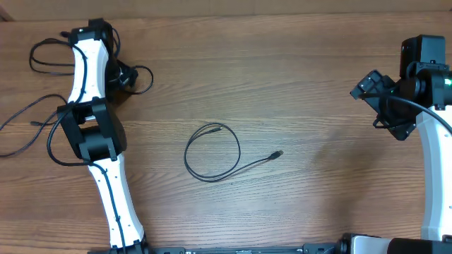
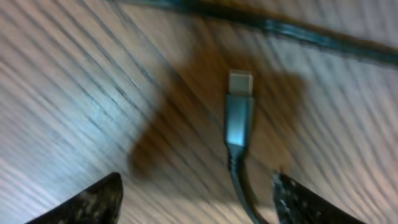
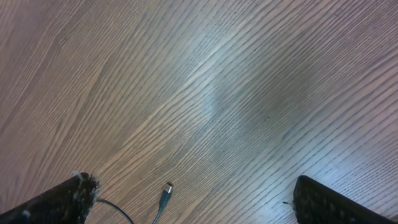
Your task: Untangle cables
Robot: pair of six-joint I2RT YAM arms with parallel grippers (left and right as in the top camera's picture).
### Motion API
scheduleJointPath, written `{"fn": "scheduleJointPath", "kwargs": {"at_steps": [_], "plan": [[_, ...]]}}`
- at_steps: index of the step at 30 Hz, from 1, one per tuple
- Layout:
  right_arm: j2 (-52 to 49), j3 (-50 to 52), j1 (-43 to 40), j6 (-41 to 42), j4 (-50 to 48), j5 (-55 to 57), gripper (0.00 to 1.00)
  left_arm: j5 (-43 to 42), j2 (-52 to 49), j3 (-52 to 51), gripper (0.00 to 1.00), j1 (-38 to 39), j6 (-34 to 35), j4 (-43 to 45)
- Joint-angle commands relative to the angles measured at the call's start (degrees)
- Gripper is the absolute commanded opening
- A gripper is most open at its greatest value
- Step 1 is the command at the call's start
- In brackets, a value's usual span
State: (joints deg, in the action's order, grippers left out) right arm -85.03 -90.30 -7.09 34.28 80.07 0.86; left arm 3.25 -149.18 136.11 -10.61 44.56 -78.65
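Observation:
A tangle of thin black cables [image 1: 42, 60] lies at the far left of the wooden table, looping around my left arm. My left gripper [image 1: 121, 76] is open and low over it. In the left wrist view a black plug with a metal tip [image 2: 239, 112] lies on the wood between the open fingers [image 2: 198, 186], with its cord running close to the right finger and another cable [image 2: 280, 28] crossing beyond. A separate black cable [image 1: 212, 152] lies in a loop at mid-table, its plug [image 1: 277, 154] pointing right. My right gripper [image 1: 380, 106] is open and empty, above the table at the right.
The right wrist view shows bare wood between the open fingers [image 3: 194, 186], with the loose cable's plug [image 3: 166, 193] near the left finger. Cable loops [image 1: 28, 123] also trail off the table's left edge.

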Motion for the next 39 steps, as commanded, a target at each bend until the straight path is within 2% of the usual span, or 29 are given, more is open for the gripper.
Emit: {"fn": "scheduleJointPath", "kwargs": {"at_steps": [1,2,3,7,13,21,27,39], "plan": [[0.0,0.3,-0.1,-0.1,-0.3,0.6,1.0,0.3,-1.5,-2.4,0.7,0.0,0.4,0.7],[0.0,0.3,0.0,-0.1,-0.3,0.6,1.0,0.4,-1.5,-2.5,0.68,0.0,0.1,0.8],[0.0,0.3,0.0,-0.1,-0.3,0.6,1.0,1.0,-1.5,-2.5,0.62,-0.1,0.0,0.8],[0.0,0.3,-0.1,-0.1,-0.3,0.6,1.0,2.3,-1.5,-2.5,0.32,-0.6,-2.5,0.5],[0.0,0.3,0.0,-0.1,-0.3,0.6,1.0,5.7,-1.5,-2.5,0.06,-1.7,-7.4,-2.7],[0.0,0.3,-0.1,-0.1,-0.3,0.6,1.0,13.1,-1.5,-2.5,0.04,-4.8,-14.8,-7.6],[0.0,0.3,-0.1,-0.1,-0.3,0.6,1.0,13.7,-1.5,-2.5,0.04,-6.6,-24.0,-9.0],[0.0,0.3,-0.1,-0.1,-0.3,0.6,1.0,16.6,-1.5,-2.5,0.04,-6.8,-26.0,-13.2]]}}
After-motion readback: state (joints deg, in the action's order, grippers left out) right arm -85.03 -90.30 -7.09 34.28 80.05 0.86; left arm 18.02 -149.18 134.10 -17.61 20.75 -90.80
